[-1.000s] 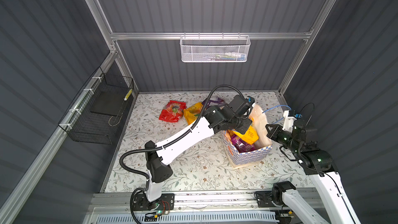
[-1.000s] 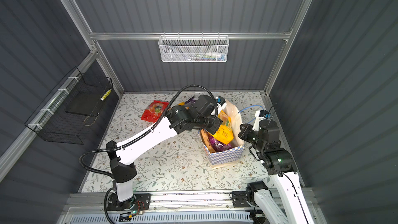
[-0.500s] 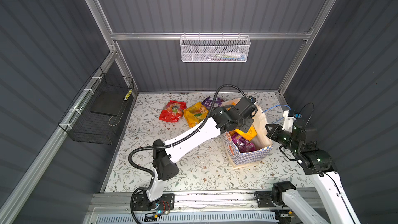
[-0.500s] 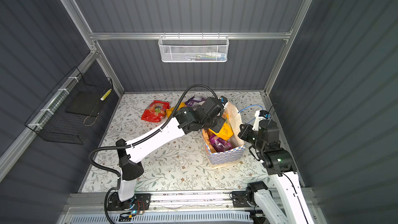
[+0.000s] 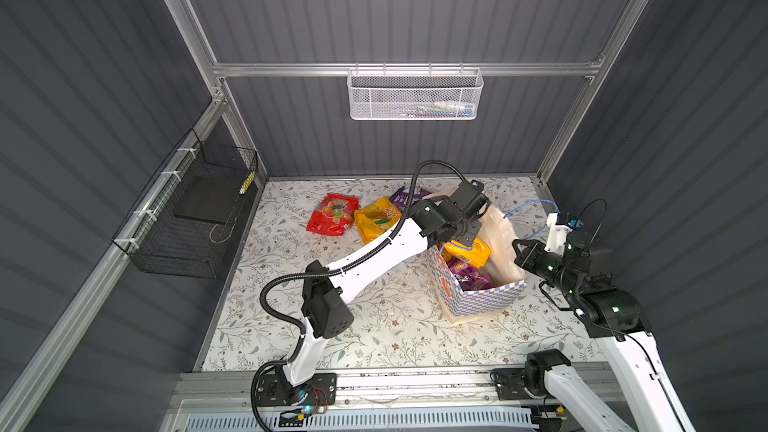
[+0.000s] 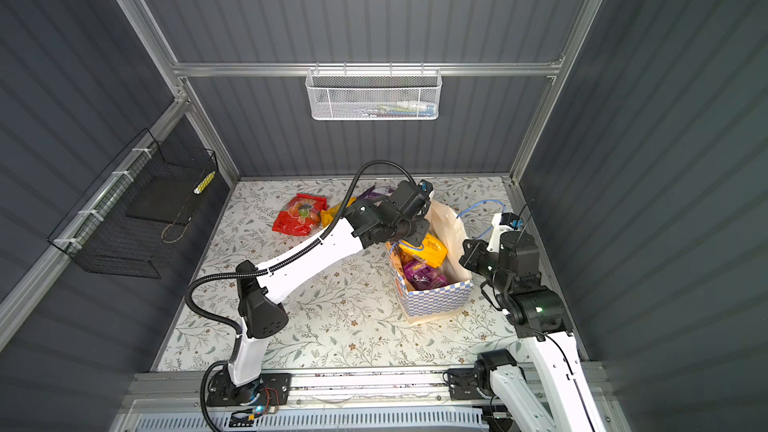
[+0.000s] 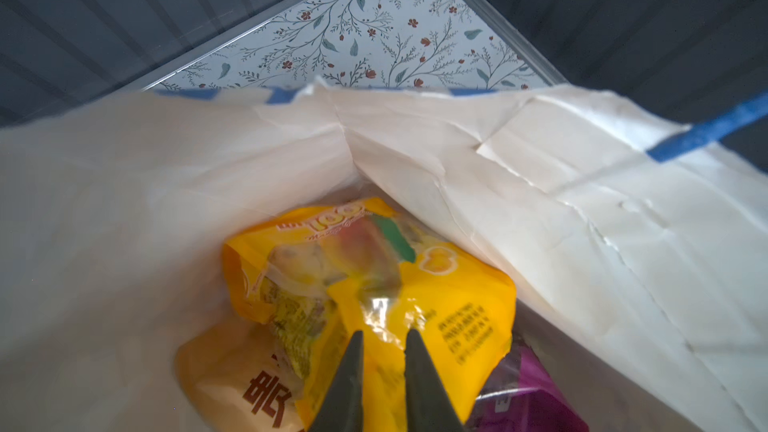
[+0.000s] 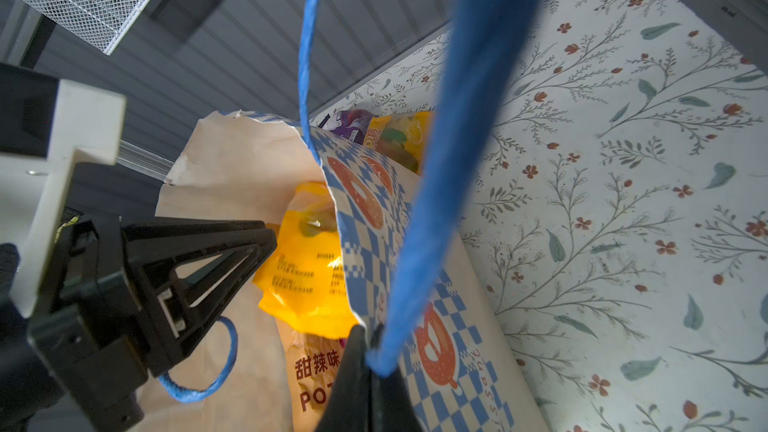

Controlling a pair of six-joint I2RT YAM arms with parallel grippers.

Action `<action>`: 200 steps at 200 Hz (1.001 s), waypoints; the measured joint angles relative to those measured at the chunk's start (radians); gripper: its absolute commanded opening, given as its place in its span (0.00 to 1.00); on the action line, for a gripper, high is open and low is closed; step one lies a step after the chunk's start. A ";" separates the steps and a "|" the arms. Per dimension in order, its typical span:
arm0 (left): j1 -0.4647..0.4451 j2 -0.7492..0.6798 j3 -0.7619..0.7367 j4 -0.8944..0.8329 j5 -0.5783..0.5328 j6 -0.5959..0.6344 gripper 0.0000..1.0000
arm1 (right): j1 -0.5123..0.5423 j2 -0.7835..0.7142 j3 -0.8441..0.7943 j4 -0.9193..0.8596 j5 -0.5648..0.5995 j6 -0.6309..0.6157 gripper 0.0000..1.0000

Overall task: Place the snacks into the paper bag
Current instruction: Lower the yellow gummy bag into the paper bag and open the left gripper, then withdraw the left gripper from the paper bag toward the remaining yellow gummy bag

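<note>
The pale pouch (image 8: 320, 371) in the bag (image 8: 457, 351), just beside the right hand (image 8: 368, 344), carries the red characters 甜辣味. Under them are the letters POT, with the rest cut off. The yellow packet (image 7: 374, 276) just ahead of the left hand (image 7: 382, 338) shows what looks like a white "100". Its blocks of fine print are too small to read. The red lettering on the bag's checked side cannot be made out.

The left arm (image 5: 374, 259) hides most of one purple packet (image 5: 402, 198), and the mesh basket (image 5: 374, 97) holds indistinct items.
</note>
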 measured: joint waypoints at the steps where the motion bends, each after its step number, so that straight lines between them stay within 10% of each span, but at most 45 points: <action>1: 0.000 0.000 0.000 0.000 0.000 -0.002 0.40 | 0.000 0.000 0.000 0.000 0.000 0.000 0.00; 123: 0.003 -0.342 -0.092 0.069 0.057 0.027 0.99 | 0.000 -0.018 -0.019 0.006 0.000 0.000 0.00; 200: 0.018 -0.699 -0.500 0.188 -0.105 0.011 1.00 | -0.003 -0.022 -0.019 0.007 -0.001 0.000 0.00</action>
